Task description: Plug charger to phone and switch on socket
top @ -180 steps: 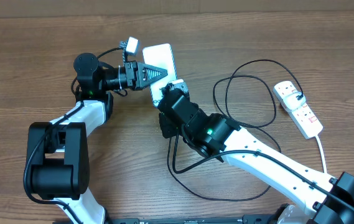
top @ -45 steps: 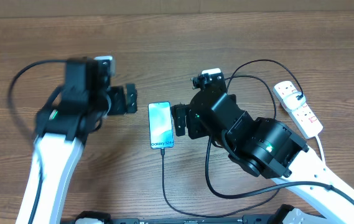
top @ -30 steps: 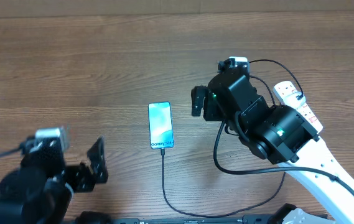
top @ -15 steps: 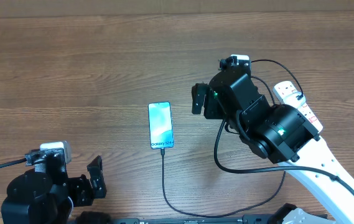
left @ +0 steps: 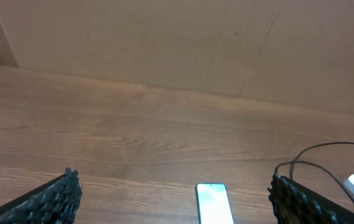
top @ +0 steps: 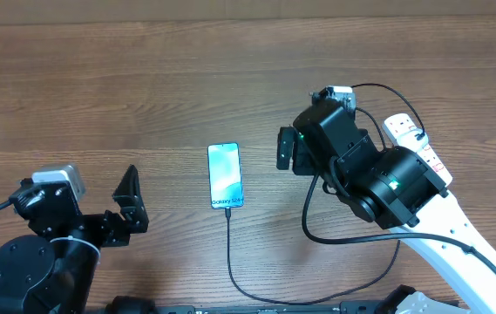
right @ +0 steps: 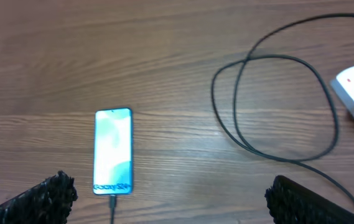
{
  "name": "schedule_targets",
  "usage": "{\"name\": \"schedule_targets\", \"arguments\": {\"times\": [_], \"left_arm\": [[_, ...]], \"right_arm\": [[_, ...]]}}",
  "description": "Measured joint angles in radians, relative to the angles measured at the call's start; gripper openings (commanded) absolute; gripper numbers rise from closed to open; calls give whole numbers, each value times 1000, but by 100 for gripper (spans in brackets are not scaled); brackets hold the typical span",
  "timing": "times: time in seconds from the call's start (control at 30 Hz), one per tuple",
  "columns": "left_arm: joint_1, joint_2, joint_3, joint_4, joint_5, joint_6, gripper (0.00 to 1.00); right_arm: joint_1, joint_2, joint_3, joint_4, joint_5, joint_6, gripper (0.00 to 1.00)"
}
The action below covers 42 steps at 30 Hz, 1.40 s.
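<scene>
**Phone plugged in, switch not yet pressed**

Wooden tabletop [top: 99,87] carries the phone [top: 224,176] flat and screen-up near the middle. The charger [top: 229,253] enters the phone's lower edge, so the plugging step looks done. Over the last second and a half the left gripper [top: 127,209] has drawn back to the near left corner, well apart from the phone, its jaws spread wide and empty. The right gripper [top: 284,150] has shifted from just beside the phone toward the socket [top: 431,161] at the right edge. It too is wide open and holds nothing. What remains, I judge, is pressing a red switch on the socket, a small target that probably needs one fingertip set down carefully.
</scene>
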State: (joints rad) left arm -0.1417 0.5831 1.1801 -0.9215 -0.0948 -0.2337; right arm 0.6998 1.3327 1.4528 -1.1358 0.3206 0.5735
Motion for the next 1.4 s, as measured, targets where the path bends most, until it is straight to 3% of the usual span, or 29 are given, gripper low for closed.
{"name": "schedule_targets", "arguments": {"times": [0.13,0.3,0.47,0.6,1.03,1.2,1.4], "left_arm": [[0,-52,-8,-53,0,0,99],[0,-256,-17,-79,-19,0,100],[0,-496,-96,-14,-65,0,100],[0,-577,-191,45,-82,-3,100],[0,-562,-814,736,-73,-59,100],[0,-558,-997,882,-55,-75,100],[0,-558,-1083,951,-51,-82,100]], "right_arm": [[0,0,0,-8,11,0,100],[0,0,0,2,20,0,100],[0,0,0,7,24,6,100],[0,0,0,4,24,15,100],[0,-17,0,-93,95,26,100],[-51,-65,0,-129,105,63,100],[-254,-112,0,-185,95,112,100]]}}
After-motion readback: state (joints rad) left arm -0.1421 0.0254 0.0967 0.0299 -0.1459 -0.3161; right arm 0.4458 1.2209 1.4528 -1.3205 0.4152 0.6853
